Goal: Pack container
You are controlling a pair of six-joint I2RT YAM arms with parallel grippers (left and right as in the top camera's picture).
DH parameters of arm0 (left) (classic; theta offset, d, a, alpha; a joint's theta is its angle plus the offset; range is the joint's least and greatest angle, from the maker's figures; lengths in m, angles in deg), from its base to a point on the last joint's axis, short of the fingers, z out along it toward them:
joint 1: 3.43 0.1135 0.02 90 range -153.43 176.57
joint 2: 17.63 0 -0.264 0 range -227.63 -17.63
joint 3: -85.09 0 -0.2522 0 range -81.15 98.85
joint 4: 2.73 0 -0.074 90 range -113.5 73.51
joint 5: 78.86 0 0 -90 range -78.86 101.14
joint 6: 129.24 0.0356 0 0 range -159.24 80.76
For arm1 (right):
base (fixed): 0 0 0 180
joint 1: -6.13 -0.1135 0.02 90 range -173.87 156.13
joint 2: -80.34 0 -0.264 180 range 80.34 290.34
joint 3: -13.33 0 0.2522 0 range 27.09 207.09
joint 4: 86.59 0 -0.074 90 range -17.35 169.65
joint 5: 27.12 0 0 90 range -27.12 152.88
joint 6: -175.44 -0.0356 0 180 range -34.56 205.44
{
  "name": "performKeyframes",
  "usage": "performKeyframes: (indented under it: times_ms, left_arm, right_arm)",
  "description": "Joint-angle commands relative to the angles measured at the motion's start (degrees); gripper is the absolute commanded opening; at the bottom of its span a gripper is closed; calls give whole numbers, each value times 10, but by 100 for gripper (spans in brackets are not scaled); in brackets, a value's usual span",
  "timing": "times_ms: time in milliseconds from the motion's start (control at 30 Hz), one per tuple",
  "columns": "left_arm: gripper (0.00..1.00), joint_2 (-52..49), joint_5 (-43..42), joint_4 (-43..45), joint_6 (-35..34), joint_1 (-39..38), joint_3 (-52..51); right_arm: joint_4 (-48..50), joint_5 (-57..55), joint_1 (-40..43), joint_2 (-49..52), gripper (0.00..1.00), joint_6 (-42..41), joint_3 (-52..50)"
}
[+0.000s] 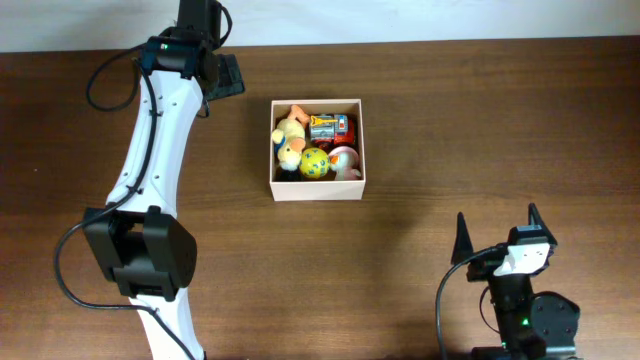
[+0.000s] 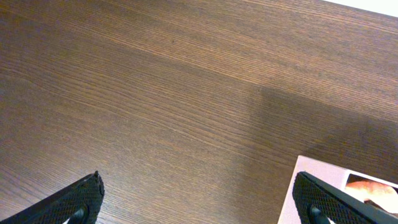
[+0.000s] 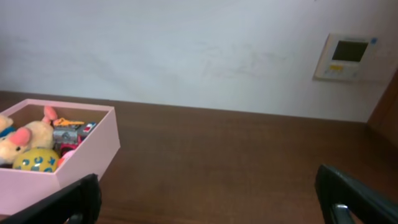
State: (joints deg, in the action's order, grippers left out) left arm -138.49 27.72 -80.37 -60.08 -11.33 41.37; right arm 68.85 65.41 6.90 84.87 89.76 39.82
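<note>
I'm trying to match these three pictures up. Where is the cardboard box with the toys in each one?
Overhead: the box sits just above the middle of the picture.
Left wrist: only one corner of the box shows, at the bottom right.
Right wrist: the box is at the lower left, seen from the side.
Shared landmark: the dark wood table under it shows in all three.

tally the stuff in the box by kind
plush: 1
yellow ball: 1
toy car: 1
pink-white toy: 1
total: 4 clearly seen in the box; more may be hidden
</note>
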Motion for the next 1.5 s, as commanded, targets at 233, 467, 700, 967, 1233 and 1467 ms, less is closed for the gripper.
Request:
performKeyframes:
  times_ms: [233, 467, 700, 967, 1233, 1467]
  left_arm:
    - [99, 8, 8, -1, -8, 1, 5]
    - [99, 8, 8, -1, -8, 1, 5]
    - [99, 8, 8, -1, -8, 1, 5]
    - [99, 8, 8, -1, -8, 1, 5]
    - [99, 8, 8, -1, -8, 1, 5]
    - [99, 8, 8, -1, -8, 1, 5]
  right_arm:
    - [18, 5, 5, -43, 99, -3, -61]
    - [61, 5, 5, -43, 99, -3, -91]
    - [116, 5, 4, -43, 99, -3, -124]
    - [115, 5, 4, -43, 99, -3, -124]
    - [115, 5, 4, -43, 99, -3, -124]
    - [115, 5, 4, -43, 99, -3, -124]
